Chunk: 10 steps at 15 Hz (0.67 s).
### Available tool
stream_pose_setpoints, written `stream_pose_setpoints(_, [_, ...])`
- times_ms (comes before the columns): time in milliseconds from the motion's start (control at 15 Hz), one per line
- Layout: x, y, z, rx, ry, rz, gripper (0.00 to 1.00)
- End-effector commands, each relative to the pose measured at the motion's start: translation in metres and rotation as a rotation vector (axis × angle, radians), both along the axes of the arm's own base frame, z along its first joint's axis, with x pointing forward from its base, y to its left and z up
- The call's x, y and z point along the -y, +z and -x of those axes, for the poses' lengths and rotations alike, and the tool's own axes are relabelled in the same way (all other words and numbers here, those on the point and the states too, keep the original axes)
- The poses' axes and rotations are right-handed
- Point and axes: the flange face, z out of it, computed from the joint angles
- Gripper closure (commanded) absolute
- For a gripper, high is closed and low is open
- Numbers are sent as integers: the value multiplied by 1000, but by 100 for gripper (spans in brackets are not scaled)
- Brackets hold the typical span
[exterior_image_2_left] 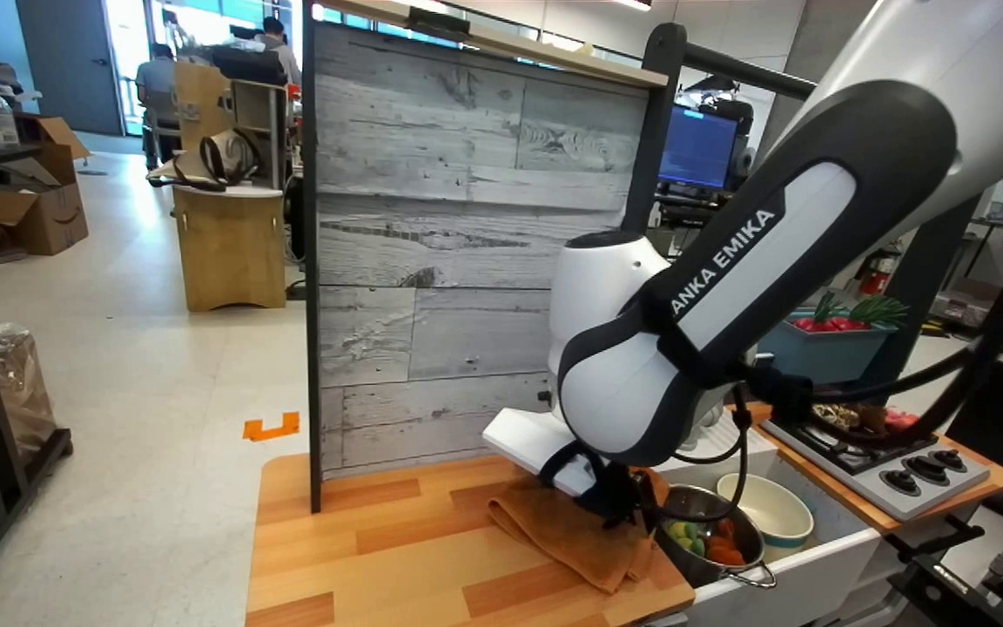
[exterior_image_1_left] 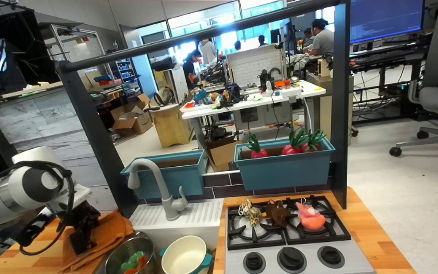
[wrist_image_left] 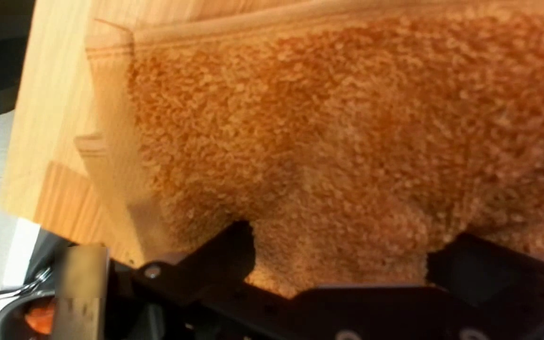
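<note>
Arm (exterior_image_2_left: 728, 279) slanting down, wrist (exterior_image_1_left: 40, 184) bent, fingers (wrist_image_left: 229, 250) pointed downward, spread apart

cloth (wrist_image_left: 338, 132) | orange-brown, fuzzy | folded, rumpled | lies on wooden countertop (exterior_image_2_left: 406, 549) | humped within parted claw (wrist_image_left: 342, 243)

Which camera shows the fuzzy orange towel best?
The wrist view: the towel fills much of the picture, so its fuzz shows well, though the gripper covers some at the bottom and one side runs off the edge. Both exterior views show it smaller, lying on the wooden counter, with the gripper hiding part.
</note>
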Motion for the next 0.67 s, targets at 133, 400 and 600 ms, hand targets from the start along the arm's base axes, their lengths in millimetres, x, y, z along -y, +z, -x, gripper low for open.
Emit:
stream_pose_setpoints(133, [-135, -6, 20, 77, 181, -24, 0])
stream_pose_setpoints(400, [-208, 6, 40, 79, 270, -143, 0])
stream_pose_setpoints(600, [-197, -2, 39, 75, 280, -136, 0])
